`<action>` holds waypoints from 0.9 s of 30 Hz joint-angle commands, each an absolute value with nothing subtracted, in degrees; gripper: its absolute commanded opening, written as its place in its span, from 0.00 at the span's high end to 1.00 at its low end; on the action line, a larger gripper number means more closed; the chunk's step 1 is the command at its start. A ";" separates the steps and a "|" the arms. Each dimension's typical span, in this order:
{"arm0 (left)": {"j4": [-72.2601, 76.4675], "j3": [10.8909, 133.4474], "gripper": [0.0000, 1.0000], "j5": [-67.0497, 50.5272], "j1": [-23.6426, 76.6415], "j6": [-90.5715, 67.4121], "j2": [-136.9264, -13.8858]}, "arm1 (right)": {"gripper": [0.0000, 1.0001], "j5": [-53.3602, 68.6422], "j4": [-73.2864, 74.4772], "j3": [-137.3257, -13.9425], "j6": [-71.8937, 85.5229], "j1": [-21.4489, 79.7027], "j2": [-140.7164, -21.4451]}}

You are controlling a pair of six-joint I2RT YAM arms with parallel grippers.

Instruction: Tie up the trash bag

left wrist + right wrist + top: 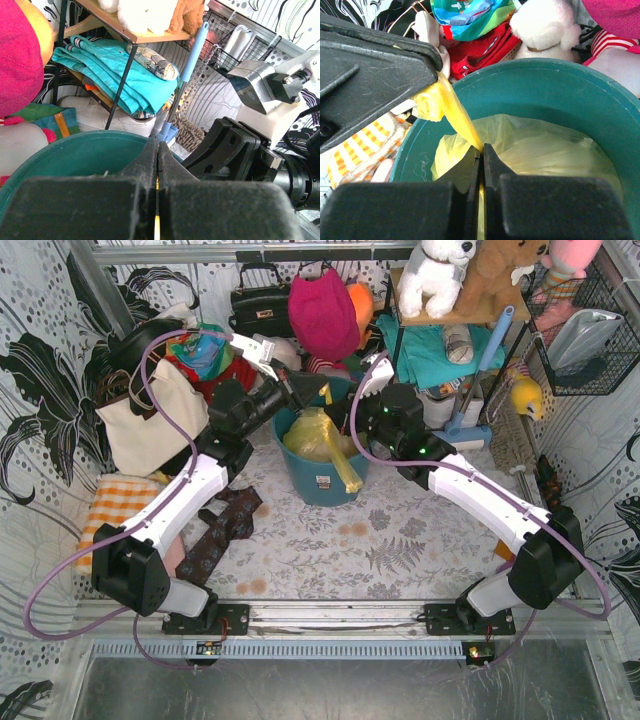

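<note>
Yellow trash bag (535,145) sits inside teal bucket (550,75), centre of top view. One strip runs up toward upper left of right wrist view. My right gripper (481,152) pinched tight on strip's lower end, my left gripper (157,150) clamped on its bunched upper end. Cream tote (150,430) left of bucket.

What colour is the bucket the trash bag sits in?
The bucket is teal; clearest in right wrist view.
</note>
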State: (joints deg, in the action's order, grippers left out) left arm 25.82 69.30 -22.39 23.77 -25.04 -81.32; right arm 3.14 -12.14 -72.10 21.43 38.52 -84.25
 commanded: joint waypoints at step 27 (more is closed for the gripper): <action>34.50 68.52 1.00 -26.96 23.64 -27.88 -77.75 | 0.62 3.86 -11.40 -80.18 19.15 38.23 -84.81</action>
